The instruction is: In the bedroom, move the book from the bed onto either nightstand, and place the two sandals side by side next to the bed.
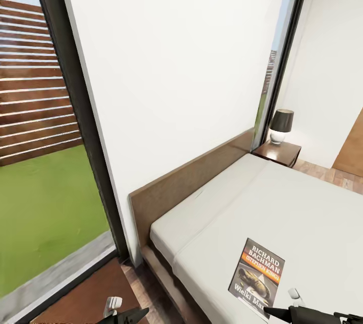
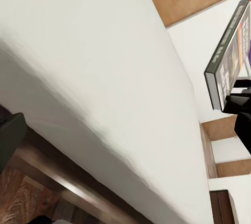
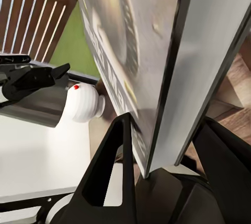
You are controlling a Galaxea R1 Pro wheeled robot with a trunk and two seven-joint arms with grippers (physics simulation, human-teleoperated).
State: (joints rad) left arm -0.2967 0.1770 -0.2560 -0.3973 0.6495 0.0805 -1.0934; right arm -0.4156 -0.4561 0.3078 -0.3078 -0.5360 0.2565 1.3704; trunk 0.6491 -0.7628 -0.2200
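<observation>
The right tool (image 3: 149, 169) is gripping the book (image 1: 257, 277) by its lower edge, its two dark fingers (image 3: 112, 172) closing on either side of the thin cover, as the right wrist view is showing from close up. In the head view this tool (image 1: 282, 312) is sitting at the bottom right, and the book is rising away from it, its long axis running from the tool up toward the headboard (image 1: 196, 175), the cover with its orange band and white lettering facing upward. From the left wrist view the book appears to be lifting clear of the mattress, held at a tilt. The left tool (image 1: 126, 315) is hanging at the bottom left beside the bed (image 1: 262, 198), over the near nightstand; I cannot tell whether it is open. The right arm is plainly the one carrying the load. A dark nightstand (image 1: 277, 152) bearing a lamp (image 1: 281, 126) is standing at the far corner of the bed, well apart from the book, along the same line past the headboard. White walls (image 1: 176, 62) and a tall dark-framed window (image 1: 45, 137) looking onto fence and grass are enclosing the room.
</observation>
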